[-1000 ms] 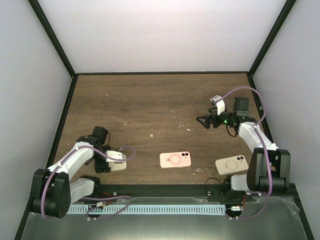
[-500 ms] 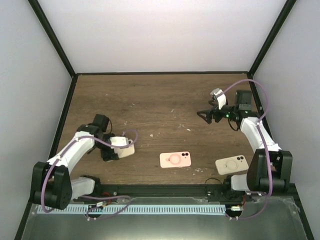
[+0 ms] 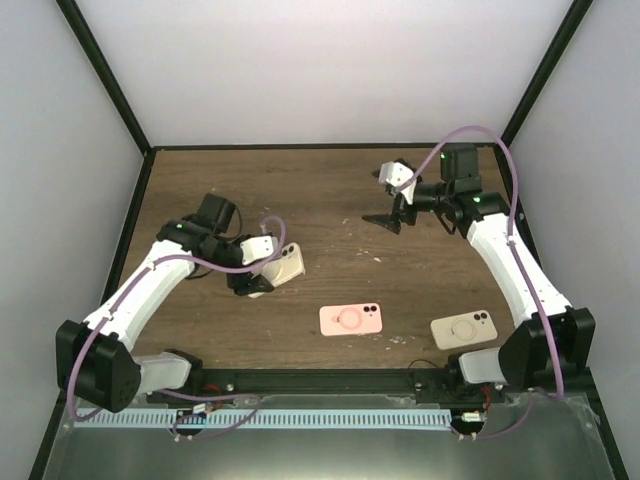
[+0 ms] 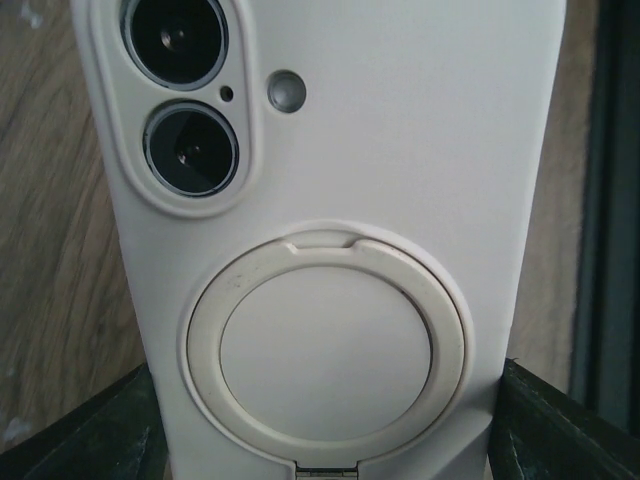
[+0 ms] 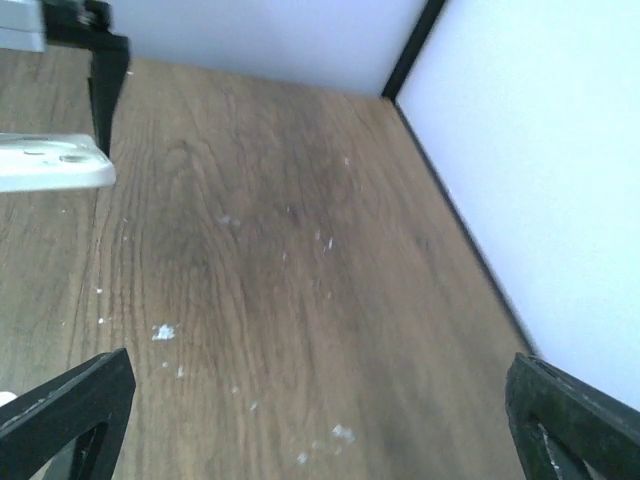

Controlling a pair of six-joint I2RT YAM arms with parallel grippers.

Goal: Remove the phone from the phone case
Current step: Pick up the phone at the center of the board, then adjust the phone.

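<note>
My left gripper (image 3: 262,276) is shut on a cream phone case (image 3: 283,265) and holds it above the table, left of centre. In the left wrist view the case (image 4: 340,200) fills the frame: two camera lenses at the top left and a round ring on its back, with a dark fingertip (image 4: 90,435) at each lower side. My right gripper (image 3: 385,216) is open and empty over the far right of the table. In the right wrist view (image 5: 320,420) only bare wood lies between its jaws, and the held case (image 5: 50,168) shows edge-on at the top left.
A pink phone case (image 3: 351,319) lies flat near the front centre. A beige phone case (image 3: 465,328) lies at the front right, by the right arm's base. Black frame posts and white walls bound the wooden table (image 3: 300,190).
My left arm has lifted the cream case from the front left and carried it up and right. My right arm has swung away and left, still open.
</note>
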